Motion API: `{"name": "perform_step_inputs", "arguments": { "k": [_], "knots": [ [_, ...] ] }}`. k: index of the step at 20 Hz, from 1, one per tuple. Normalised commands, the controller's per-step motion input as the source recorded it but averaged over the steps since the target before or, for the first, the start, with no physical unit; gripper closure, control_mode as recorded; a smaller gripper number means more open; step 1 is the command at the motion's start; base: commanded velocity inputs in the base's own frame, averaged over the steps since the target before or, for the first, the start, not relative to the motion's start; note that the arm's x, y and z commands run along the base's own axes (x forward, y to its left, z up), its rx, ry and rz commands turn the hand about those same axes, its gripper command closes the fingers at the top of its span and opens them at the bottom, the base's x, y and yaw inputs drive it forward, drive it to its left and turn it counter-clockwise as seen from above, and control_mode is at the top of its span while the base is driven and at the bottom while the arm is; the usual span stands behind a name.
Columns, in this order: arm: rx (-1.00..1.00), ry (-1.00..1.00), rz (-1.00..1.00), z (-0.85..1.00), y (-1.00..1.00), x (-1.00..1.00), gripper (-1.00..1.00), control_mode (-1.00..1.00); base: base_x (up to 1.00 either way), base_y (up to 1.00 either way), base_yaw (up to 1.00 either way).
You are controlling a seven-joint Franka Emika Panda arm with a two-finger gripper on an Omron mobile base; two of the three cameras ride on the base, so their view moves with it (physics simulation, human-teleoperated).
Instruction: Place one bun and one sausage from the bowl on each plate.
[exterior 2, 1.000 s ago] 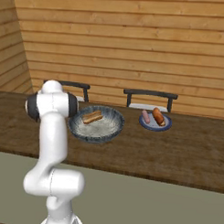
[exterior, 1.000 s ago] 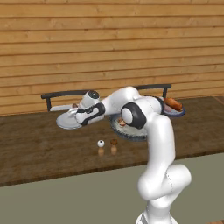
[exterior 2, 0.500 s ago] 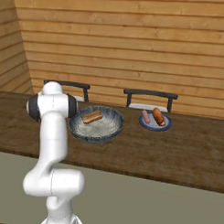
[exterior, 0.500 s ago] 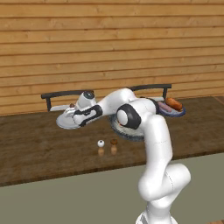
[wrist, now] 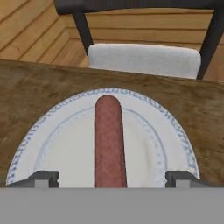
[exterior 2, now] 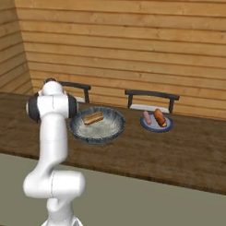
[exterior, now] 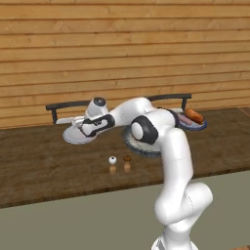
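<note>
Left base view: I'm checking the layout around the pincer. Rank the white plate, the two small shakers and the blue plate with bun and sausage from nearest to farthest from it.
1. White round plate, directly under the pincer, at left.
2. Two small shakers, toward the table's front edge, in the middle.
3. Blue plate holding a bun and sausage, far right beyond the speckled grey bowl.

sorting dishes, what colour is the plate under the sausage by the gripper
White with a blue speckled rim, clearest in the hand view: plate.
</note>
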Motion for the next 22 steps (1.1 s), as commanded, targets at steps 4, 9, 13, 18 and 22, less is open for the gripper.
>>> {"name": "perform_step_inputs", "arguments": {
  "k": [4, 9, 13, 18, 22],
  "knots": [
    [0.03, 0.00, -0.08, 0.24, -0.69, -0.86, -1.00, -1.00, 0.00, 0.00, 0.00],
    [0.08, 0.00, -0.09, 0.25, -0.77, -0.86, -1.00, -1.00, 0.00, 0.00, 0.00],
    [0.14, 0.01, -0.08, 0.66, -0.55, -0.36, -1.00, -1.00, 0.00, 0.00, 0.00],
    [0.13, 0.04, -0.08, 0.60, -0.42, -0.03, -1.00, -1.00, 0.00, 0.00, 0.00],
    [0.09, 0.01, -0.07, 0.40, -0.34, -0.06, -1.00, -1.00, 0.00, 0.00, 0.00]
  ]
}}
